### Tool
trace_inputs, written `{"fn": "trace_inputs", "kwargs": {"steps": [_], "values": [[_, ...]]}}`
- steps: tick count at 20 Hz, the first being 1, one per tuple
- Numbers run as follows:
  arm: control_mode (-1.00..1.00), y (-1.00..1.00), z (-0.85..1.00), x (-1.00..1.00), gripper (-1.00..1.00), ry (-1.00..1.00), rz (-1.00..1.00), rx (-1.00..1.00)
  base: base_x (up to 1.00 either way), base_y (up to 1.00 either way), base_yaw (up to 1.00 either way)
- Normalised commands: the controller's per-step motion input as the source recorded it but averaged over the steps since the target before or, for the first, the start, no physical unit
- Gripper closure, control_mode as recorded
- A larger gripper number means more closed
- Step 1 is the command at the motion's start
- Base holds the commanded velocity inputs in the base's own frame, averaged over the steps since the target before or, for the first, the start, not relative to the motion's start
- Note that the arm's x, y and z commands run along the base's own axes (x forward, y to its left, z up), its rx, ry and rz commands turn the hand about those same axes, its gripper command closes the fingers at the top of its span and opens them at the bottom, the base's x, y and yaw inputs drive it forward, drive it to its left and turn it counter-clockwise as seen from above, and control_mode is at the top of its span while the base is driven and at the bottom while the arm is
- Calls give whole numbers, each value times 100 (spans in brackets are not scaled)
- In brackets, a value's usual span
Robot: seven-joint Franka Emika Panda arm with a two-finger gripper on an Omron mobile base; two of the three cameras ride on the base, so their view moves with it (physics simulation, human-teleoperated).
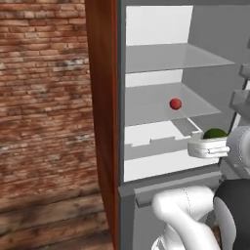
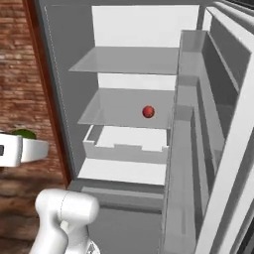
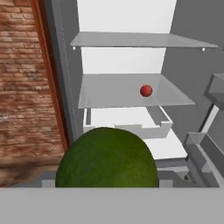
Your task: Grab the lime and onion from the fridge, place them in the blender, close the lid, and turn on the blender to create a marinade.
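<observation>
The fridge (image 2: 124,30) stands open across most of the frame, its pale interior showing two flat shelves and a drawer below — the small red onion (image 2: 148,112) sits on the lower shelf, right of centre. At the left edge, the white gripper (image 2: 42,148) reaches in with the dark green lime (image 2: 23,133) showing just above it, well apart from the onion.

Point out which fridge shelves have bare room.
In the fridge, the top shelf is bare. The middle shelf is free left of the onion. The drawer below is bare. The gripper holds the lime.
</observation>
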Motion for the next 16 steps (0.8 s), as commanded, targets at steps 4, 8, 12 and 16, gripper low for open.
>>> {"fn": "trace_inputs", "kwargs": {"steps": [4, 8, 12, 16], "values": [[100, 0, 0, 0, 100, 0, 0, 0, -38, 35, -48], [100, 0, 0, 0, 100, 0, 0, 0, -60, 14, -69], [100, 0, 0, 0, 100, 0, 0, 0, -65, 4, -76], [100, 0, 0, 0, 100, 0, 0, 0, -52, 0, -79]]}}
